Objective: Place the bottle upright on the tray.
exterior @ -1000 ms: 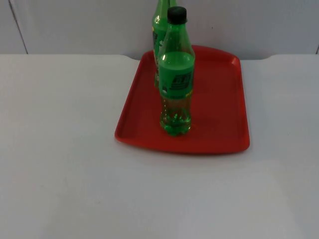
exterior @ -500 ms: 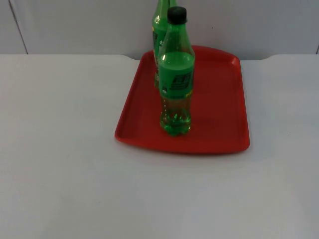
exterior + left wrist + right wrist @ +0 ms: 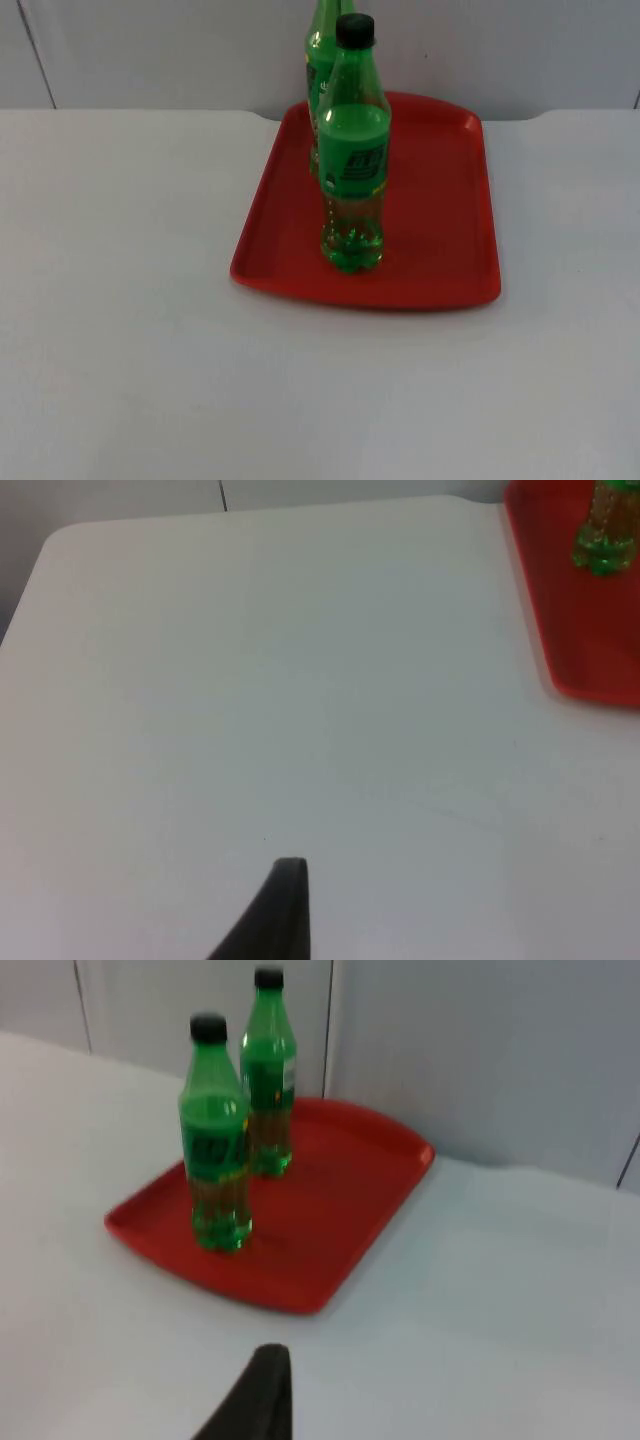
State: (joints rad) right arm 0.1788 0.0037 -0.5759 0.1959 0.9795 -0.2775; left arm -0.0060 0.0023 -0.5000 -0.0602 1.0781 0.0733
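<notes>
My left pincer (image 3: pixel 285 900) hangs over bare bench (image 3: pixel 120 300) and my right pincer (image 3: pixel 262 1390) waits just short of the tray (image 3: pixel 440 220); I cannot tell whether either is spread. The bottle (image 3: pixel 352 150) stands upright near the tray's front rim, a second bottle (image 3: pixel 268 1080) close behind it. So I judge the placing done and should pull back low and straight, keeping wide of both over the bench's open sides.

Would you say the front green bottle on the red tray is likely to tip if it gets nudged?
Probably: the front bottle stands tall on a narrow base. It looks mostly full, so fairly heavy, which may steady it. The tray looks smooth, so it could slide.
</notes>
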